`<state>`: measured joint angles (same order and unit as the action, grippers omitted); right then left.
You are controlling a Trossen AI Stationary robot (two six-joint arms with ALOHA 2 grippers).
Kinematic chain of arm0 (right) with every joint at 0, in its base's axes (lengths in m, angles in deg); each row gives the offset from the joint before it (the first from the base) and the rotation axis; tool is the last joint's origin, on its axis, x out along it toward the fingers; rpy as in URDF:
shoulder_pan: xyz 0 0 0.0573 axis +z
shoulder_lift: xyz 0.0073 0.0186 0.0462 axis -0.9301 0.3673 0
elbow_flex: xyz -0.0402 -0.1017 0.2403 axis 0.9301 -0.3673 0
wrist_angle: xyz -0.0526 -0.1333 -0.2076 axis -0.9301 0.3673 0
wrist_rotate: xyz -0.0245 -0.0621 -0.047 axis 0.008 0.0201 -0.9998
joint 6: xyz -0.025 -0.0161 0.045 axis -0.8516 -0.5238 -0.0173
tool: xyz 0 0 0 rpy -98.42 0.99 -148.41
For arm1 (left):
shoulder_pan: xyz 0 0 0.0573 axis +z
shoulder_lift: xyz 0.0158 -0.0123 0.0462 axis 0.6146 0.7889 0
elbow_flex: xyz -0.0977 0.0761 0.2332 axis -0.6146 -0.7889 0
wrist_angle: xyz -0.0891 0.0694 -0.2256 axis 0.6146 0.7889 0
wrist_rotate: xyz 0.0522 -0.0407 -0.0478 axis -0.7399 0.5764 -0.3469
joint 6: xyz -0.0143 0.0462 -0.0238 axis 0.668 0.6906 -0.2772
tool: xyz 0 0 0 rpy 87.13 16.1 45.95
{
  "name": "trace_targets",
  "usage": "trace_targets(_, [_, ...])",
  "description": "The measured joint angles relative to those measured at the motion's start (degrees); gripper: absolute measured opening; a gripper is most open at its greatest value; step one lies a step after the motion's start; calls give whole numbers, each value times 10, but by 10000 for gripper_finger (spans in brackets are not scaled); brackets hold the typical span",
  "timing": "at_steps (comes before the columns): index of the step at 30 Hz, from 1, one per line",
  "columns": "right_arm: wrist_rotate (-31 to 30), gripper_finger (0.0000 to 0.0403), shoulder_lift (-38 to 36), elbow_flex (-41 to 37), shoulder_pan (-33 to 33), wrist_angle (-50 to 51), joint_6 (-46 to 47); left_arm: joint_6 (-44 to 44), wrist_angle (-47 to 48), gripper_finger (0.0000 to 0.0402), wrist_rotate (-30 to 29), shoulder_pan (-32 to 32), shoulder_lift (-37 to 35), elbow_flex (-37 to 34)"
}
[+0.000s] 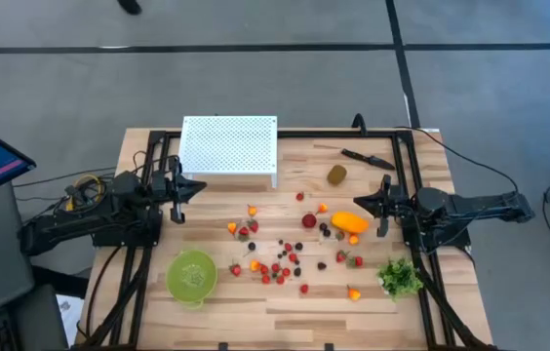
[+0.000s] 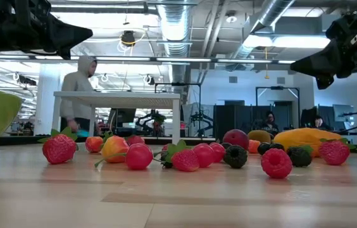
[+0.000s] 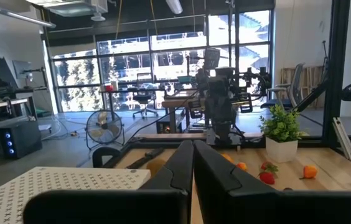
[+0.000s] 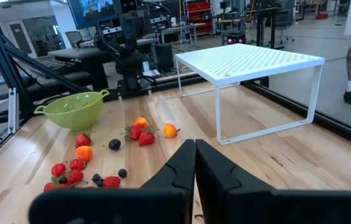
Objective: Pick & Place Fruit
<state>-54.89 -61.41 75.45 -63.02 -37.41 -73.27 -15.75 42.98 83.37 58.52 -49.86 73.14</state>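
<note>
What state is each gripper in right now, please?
Left gripper: shut, holding nothing, raised at the table's left side.
Right gripper: shut, holding nothing, raised at the table's right side.

text: none legible | labels: none | signs: none (monitor screens too blurred)

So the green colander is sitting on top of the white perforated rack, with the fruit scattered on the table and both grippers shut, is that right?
Not quite. The green colander sits on the table itself, well apart from the white perforated rack, as the high view shows. The fruit is scattered on the table, and the left gripper and right gripper are shut.
</note>
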Motion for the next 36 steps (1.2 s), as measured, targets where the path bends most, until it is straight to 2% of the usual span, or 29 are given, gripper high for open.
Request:
trace_targets(6, [0, 6, 0, 0, 0, 0, 0, -3, -1, 8, 0, 0, 0, 0])
trace_targets(11, [0, 6, 0, 0, 0, 0, 0, -115, -4, 8, 0, 0, 0, 0])
trace_targets(15, [0, 6, 0, 0, 0, 0, 0, -139, -6, 8, 0, 0, 0, 0])
trace_targets(20, [0, 6, 0, -1, 0, -21, 0, -140, -9, 8, 0, 0, 0, 0])
trace_targets(29, [0, 6, 0, -1, -3, -196, -5, -137, -13, 8, 0, 0, 0, 0])
trace_targets(33, [0, 6, 0, -1, -12, -201, -68, -83, -15, 8, 0, 0, 3, 0])
trace_targets(36, [0, 6, 0, -1, -28, -202, -80, -75, -18, 8, 0, 0, 3, 0])
